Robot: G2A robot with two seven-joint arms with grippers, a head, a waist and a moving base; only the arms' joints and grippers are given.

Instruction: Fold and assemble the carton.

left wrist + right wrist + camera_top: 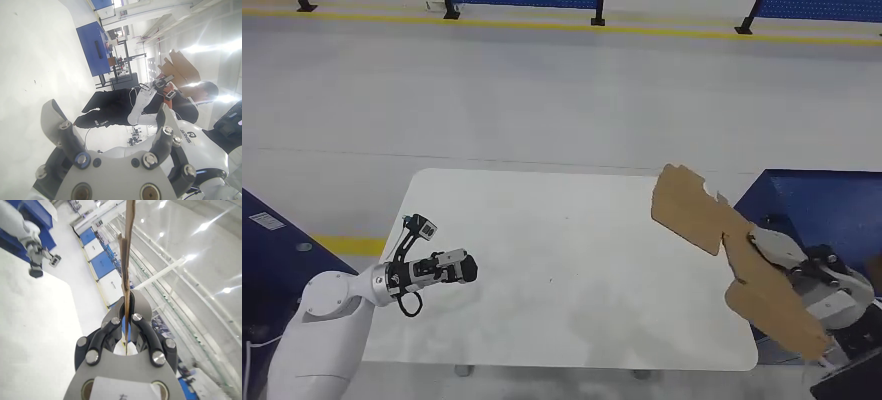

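Top view: right gripper [754, 240] pinches flat, unfolded carton [697, 208] mid-sheet; panels extend past gripper on both sides, above right tabletop [572, 290] edge. Left wrist view: left gripper [107, 108] spread over tabletop, well apart from carton.

Legible markings: "JARVIS" on the robot's white body.
A white label [121, 387] on the right gripper's [127, 298] base plate shows a dark character cut by the frame edge (unreadable); a white sticker [266, 221] on the blue cabinet [287, 265] is too small to read.
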